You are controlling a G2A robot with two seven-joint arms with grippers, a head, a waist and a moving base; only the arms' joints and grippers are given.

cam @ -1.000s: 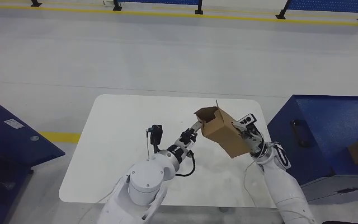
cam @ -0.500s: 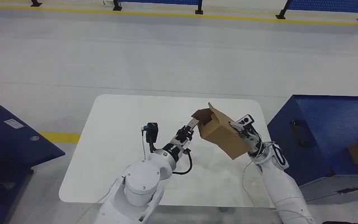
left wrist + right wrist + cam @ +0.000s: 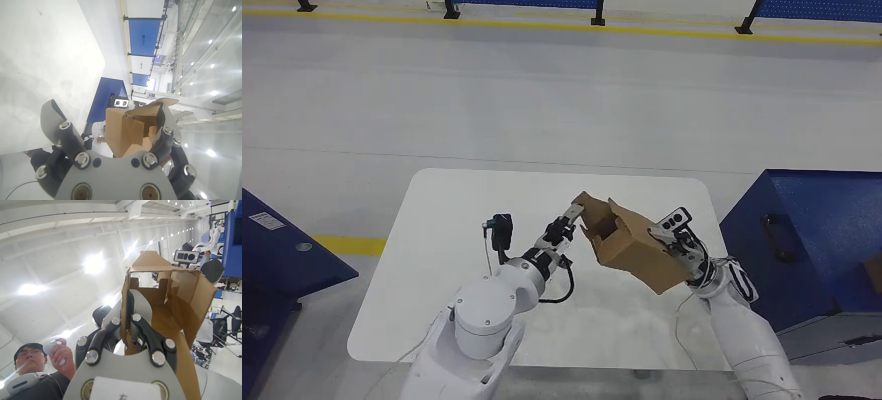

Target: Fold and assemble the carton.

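Observation:
A brown carton hangs tilted above the white table, its open end with loose flaps turned toward the left arm. My right gripper is shut on one side wall of the carton; in the right wrist view the gripper has one finger inside and one outside that wall. My left gripper is at the carton's open end. In the left wrist view it stands open, one finger resting against a flap of the carton, the other well clear of it.
A blue bin stands close to the table's right edge. Another blue surface lies beyond the left edge. The table's left half and front are bare.
The carton has swung left and tipped flatter, with its open end now further left. The left gripper has moved left and back along with the flap.

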